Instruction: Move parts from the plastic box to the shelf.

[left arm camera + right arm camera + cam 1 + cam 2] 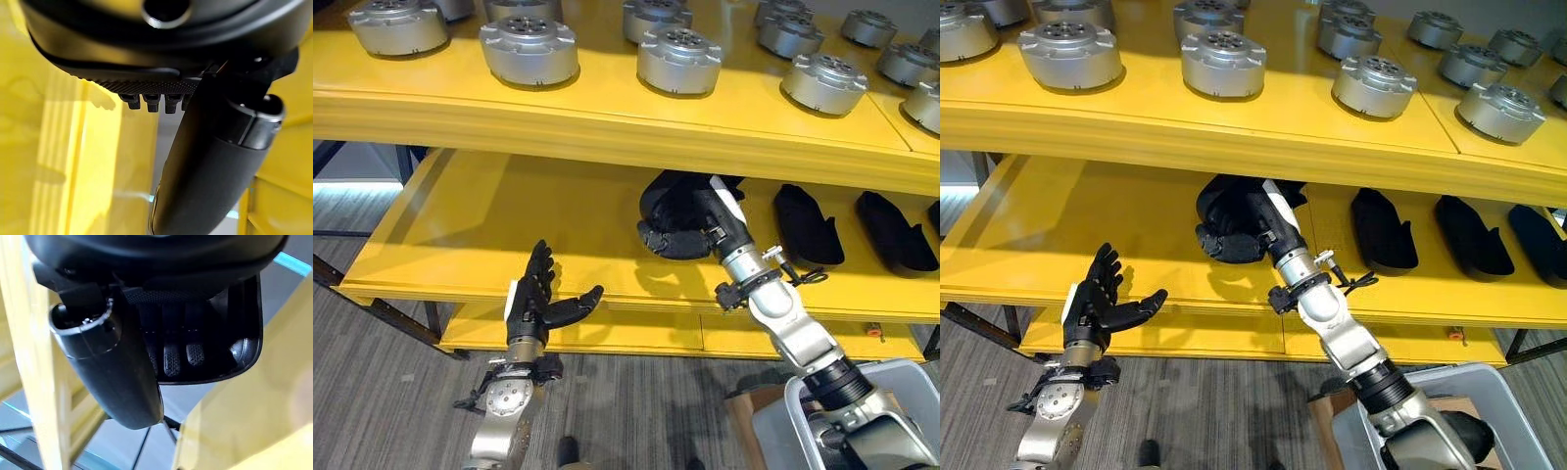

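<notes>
Your right hand (1252,227) reaches onto middle shelf (1136,245), fingers (172,360) curled round black part (1226,235); part is held above shelf board, under top shelf's front edge. Part's long axis runs along shelf front, judging by visible bulk. Black parts (1383,230) already lie toward shelf's right end. Your left hand (1097,304) hovers at front edge, fingers straight, holding nothing. Plastic box (1489,411) sits below right arm. No readable writing.
</notes>
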{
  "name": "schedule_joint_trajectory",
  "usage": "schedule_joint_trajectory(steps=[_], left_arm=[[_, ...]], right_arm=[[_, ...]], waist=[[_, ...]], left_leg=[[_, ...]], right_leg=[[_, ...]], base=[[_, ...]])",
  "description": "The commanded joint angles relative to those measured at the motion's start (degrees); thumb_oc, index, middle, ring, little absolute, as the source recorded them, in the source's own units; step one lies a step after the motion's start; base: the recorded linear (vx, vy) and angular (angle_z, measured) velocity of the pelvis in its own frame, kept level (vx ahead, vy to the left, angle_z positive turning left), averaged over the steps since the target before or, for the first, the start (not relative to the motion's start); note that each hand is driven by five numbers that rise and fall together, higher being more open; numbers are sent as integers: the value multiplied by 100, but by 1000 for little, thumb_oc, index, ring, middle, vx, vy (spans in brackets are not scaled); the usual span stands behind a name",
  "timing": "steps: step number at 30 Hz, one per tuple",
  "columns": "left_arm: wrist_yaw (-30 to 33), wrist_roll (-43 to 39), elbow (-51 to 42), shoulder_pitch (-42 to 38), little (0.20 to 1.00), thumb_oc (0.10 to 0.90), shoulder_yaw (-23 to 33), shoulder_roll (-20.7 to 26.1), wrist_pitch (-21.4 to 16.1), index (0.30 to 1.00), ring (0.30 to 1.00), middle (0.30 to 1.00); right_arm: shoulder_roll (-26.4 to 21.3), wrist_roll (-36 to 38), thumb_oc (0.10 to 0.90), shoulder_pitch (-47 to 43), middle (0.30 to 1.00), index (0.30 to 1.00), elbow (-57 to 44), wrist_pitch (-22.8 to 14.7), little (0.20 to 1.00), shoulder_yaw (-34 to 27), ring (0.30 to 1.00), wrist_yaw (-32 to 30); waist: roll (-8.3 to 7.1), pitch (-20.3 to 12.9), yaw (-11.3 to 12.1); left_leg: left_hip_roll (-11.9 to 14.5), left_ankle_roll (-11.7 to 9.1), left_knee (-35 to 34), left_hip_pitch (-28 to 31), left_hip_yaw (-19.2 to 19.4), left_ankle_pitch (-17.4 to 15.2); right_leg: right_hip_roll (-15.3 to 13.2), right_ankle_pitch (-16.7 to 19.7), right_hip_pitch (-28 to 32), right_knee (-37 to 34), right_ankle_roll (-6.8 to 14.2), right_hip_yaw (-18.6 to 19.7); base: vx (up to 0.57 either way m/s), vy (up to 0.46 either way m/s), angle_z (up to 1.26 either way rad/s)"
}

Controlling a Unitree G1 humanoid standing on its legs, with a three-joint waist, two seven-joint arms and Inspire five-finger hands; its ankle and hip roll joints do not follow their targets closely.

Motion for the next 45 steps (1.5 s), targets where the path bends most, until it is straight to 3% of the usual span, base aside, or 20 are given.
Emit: schedule_joint_trajectory(steps=[1,8,15,19,21,24,26,30,37,45], left_arm=[[-61,-45,-440,-354,1000,900,176,537,-680,1000,1000,1000],[-219,-152,-408,-280,1000,900,195,614,-708,1000,1000,1000],[-384,-309,-396,-222,1000,900,136,739,-700,1000,1000,1000],[-441,-368,-413,-309,1000,900,86,840,-721,1000,1000,1000],[-428,-429,-350,-509,1000,900,31,960,-772,1000,1000,1000],[-425,-475,-360,-631,1000,900,-41,1010,-788,1000,1000,1000],[-513,-514,-595,-722,1000,900,-95,1169,-812,1000,1000,1000],[-577,-557,-688,-749,1000,900,-212,1198,-760,1000,1000,1000],[-573,-608,-705,-693,1000,900,-280,1168,-708,1000,1000,1000],[-566,-603,-663,-736,1000,900,-266,1140,-720,1000,1000,1000]], right_arm=[[-235,-45,400,-1271,300,300,-61,-501,300,-72,300,-51],[-947,65,400,-1761,300,300,1076,-320,300,186,300,212],[-1188,334,400,-2224,300,300,2199,-215,300,388,300,314],[-1264,423,400,-2640,300,300,2587,-208,300,611,300,422],[-1181,516,400,-3004,300,300,2946,-198,300,788,300,469],[-1158,542,400,-3226,300,300,3051,-194,300,907,300,492],[-1215,745,400,-3516,300,300,3102,-194,300,973,300,581],[-1410,495,400,-3896,300,300,3285,-203,300,1229,300,596],[-1532,194,400,-4126,300,300,3300,-206,300,1524,300,634],[-1669,509,400,-3935,300,300,3160,-281,300,1581,300,920]], waist=[[-173,-339,26],[-189,-313,70],[-167,-196,128],[-123,34,157],[-67,306,195],[-5,436,204],[104,580,227],[220,566,204],[244,595,242],[258,633,348]], left_leg=[[268,214,178,240,304,-431],[273,203,214,180,251,-418],[293,211,409,68,212,-457],[333,208,908,-280,111,-585],[412,195,1492,-776,-36,-709],[456,174,1878,-1163,-170,-798],[535,177,2527,-1721,-327,-997],[495,217,3244,-2354,-537,-1245],[491,256,3704,-2763,-707,-1446],[433,238,3831,-3008,-913,-1454]], right_leg=[[-44,-329,-123,800,-101,327],[-30,-347,-159,870,-114,269],[-40,-369,-257,1023,-130,253],[-73,-466,-511,1365,-169,252],[-88,-573,-927,1830,-203,271],[-90,-662,-1268,2221,-233,294],[-104,-856,-1816,2862,-275,343],[-228,-1132,-2343,3613,-309,326],[-280,-1370,-2726,4142,-358,273],[-286,-1563,-2841,4387,-418,160]], base=[[0,0,0],[-5,-2,3],[-28,-5,2],[-141,-11,1],[-214,-21,4],[-196,-5,7],[-216,14,10],[-90,32,6],[-21,-9,12],[14,-35,8]])
